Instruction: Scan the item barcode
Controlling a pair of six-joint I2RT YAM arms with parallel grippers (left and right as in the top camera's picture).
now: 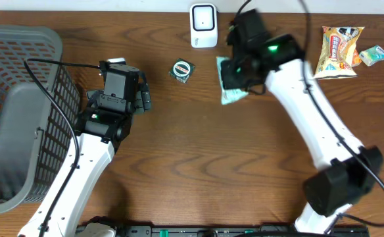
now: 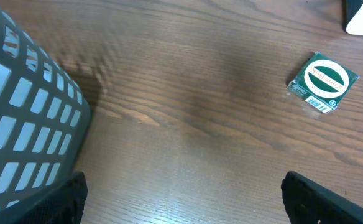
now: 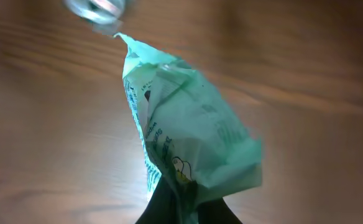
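A pale green plastic packet (image 1: 232,96) (image 3: 188,130) hangs above the table, pinched at its upper end by my right gripper (image 1: 235,74) (image 3: 188,208), which is shut on it. It hangs just right of and nearer than the white scanner (image 1: 204,25) at the table's far edge. The right wrist view is blurred, and no barcode shows on the packet there. My left gripper (image 1: 121,69) (image 2: 183,199) stands wide open over bare wood beside the basket, with nothing between its fingers (image 2: 63,199).
A grey mesh basket (image 1: 14,112) (image 2: 20,106) fills the left side. A small green box (image 1: 182,70) (image 2: 323,82) lies between the arms. A yellow snack bag (image 1: 338,49) and a small pale packet (image 1: 373,55) lie at the far right.
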